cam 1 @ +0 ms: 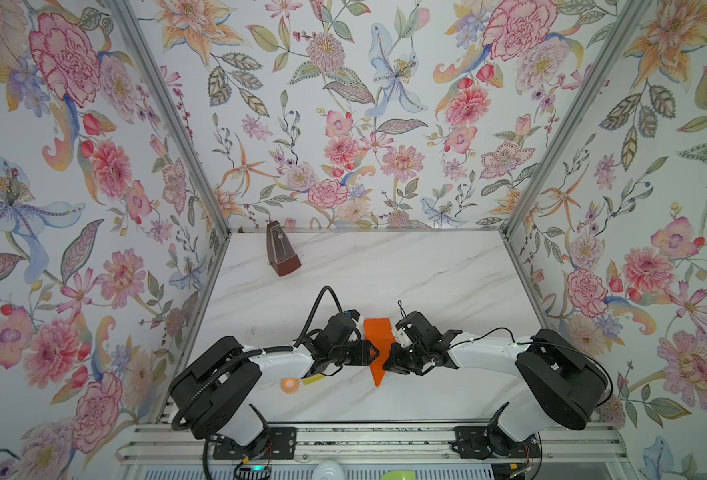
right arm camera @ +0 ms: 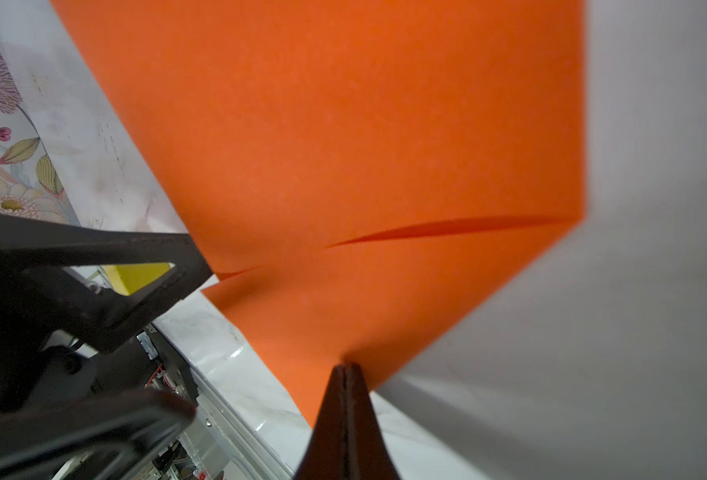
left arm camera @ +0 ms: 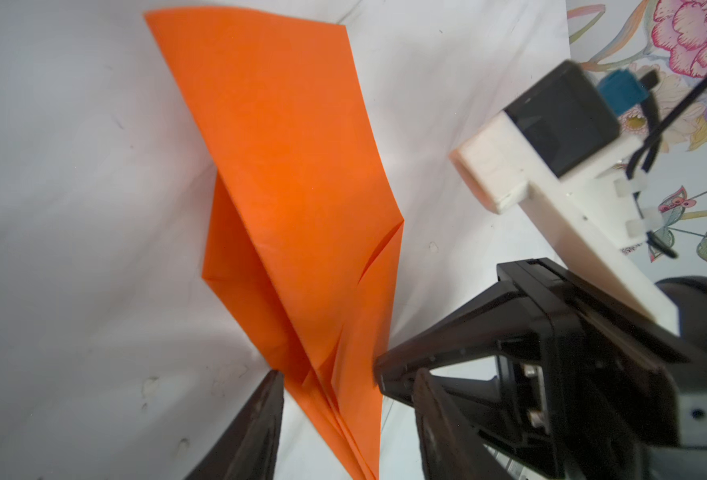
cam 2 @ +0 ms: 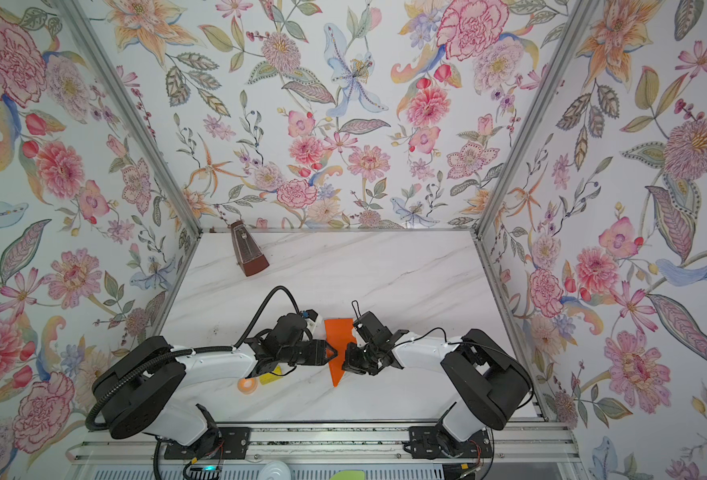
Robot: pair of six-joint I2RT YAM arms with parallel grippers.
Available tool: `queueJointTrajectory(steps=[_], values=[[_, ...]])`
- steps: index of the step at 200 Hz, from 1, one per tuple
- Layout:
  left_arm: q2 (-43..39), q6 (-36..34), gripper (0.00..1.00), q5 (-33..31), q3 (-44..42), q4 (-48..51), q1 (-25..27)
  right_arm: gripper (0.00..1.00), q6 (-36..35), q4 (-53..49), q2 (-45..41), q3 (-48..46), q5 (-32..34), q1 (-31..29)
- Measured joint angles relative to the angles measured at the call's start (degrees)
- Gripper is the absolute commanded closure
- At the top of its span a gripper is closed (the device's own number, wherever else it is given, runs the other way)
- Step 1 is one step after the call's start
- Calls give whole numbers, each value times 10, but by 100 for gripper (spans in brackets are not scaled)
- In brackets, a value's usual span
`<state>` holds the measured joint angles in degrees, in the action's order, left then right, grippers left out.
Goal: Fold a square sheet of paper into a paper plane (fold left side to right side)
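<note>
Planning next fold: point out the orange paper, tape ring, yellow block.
orange paper (cam 1: pixel 378 337): a top view, wide far half.
tape ring (cam 1: pixel 285 384): a top view, orange rim.
yellow block (cam 1: pixel 312 379): a top view, top face.

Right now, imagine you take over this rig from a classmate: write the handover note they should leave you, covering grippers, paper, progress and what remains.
Left gripper: open, fingers either side of the paper plane's narrow end, not clamping.
Right gripper: shut, pinching the plane's right edge.
Paper plane: on the marble table between both grippers, point toward the robot.
Done: sheet creased into a narrow layered dart.
Left: probably folding the left side over to the right and pressing the crease.
</note>
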<state>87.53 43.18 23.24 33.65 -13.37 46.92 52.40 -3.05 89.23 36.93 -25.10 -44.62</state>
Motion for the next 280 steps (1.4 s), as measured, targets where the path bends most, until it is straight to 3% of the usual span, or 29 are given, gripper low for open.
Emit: queueJointTrajectory(steps=[69, 127, 170, 208, 245, 280], values=[[34, 7, 52, 3, 1, -19, 0, 99, 6, 12, 4, -3, 0, 0], [34, 13, 78, 3, 1, -17, 0, 99, 6, 13, 4, -3, 0, -1], [34, 10, 91, -1, 4, 6, 0, 98, 10, 13, 4, -3, 0, -2], [35, 2, 95, -8, 7, 18, 0, 84, 12, 12, -13, -8, 0, 7], [48, 0, 95, -10, 13, 23, 0, 65, 17, 22, -66, -35, -2, 64], [56, -7, 96, -10, 24, 30, 0, 61, 24, 70, -71, -76, -29, 121]])
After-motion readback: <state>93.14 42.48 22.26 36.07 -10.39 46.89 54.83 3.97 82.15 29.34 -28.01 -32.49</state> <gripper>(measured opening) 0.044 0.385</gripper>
